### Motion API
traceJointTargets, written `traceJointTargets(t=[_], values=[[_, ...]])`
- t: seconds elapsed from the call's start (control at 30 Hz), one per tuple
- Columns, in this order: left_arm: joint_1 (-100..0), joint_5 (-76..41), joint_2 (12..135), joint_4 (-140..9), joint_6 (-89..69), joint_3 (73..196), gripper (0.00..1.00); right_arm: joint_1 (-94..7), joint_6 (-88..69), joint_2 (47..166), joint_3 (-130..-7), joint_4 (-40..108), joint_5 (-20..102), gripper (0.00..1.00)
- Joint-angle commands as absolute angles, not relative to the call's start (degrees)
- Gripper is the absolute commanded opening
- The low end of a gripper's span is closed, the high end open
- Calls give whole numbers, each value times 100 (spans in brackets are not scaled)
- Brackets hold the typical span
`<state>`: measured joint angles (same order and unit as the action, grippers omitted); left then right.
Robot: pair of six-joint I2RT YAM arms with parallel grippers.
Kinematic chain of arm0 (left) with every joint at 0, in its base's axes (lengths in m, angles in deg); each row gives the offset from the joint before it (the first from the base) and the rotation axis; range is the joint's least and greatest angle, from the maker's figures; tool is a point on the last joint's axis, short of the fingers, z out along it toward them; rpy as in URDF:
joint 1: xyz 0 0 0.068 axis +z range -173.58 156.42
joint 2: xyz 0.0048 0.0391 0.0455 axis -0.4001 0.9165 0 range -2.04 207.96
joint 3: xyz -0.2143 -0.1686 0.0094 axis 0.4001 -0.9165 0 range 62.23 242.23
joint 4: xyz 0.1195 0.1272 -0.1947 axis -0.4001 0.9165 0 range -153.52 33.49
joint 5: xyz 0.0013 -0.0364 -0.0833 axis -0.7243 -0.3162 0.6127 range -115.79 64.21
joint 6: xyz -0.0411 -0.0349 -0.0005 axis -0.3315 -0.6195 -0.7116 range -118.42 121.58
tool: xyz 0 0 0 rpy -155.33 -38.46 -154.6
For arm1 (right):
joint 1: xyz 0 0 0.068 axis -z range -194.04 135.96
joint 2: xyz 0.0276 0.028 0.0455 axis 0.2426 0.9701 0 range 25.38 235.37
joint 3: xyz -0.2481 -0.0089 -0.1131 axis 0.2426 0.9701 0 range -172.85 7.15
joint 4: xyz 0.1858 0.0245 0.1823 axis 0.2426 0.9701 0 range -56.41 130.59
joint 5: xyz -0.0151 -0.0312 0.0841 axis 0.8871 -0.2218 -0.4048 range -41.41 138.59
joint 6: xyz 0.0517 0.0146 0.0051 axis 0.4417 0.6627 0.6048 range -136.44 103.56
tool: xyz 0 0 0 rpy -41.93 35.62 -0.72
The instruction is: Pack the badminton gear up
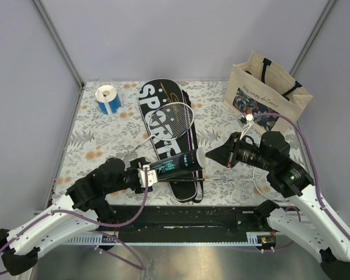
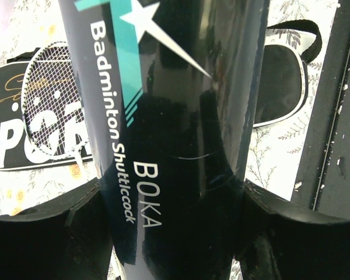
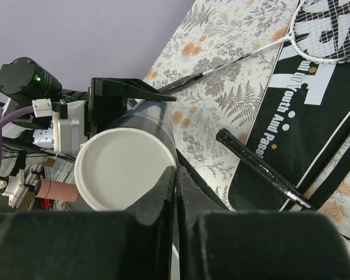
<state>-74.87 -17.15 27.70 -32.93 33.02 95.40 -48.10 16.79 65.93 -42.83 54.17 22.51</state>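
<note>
Clamping the black tube, the left gripper holds it above the SPORT case. The right gripper, fingers pressed together, sits at the tube's white cap, just right of the case.

Robot lab test cell, not a home or a shop. Plain grey-lilac wall panels set in bare aluminium struts box in one small table with a floral cover. The left arm and right arm are bolted to a black rail at the near edge, with exposed purple cables and a green status LED on a motor housing.
</note>
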Motion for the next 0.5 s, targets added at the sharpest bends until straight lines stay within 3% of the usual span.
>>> traceJointTargets(t=[0.0, 0.2, 0.47], values=[[-7517, -1534, 2723, -3811, 3331, 9607, 0, -4788, 1555, 6659, -4400, 5540, 2153, 16], [-7509, -1533, 2688, -3811, 3331, 9598, 0, -4796, 1836, 6607, -4321, 5082, 1915, 45], [-7509, -1507, 2705, -3812, 3322, 9616, 0, -4788, 1880, 6730, -4444, 4977, 1845, 50]])
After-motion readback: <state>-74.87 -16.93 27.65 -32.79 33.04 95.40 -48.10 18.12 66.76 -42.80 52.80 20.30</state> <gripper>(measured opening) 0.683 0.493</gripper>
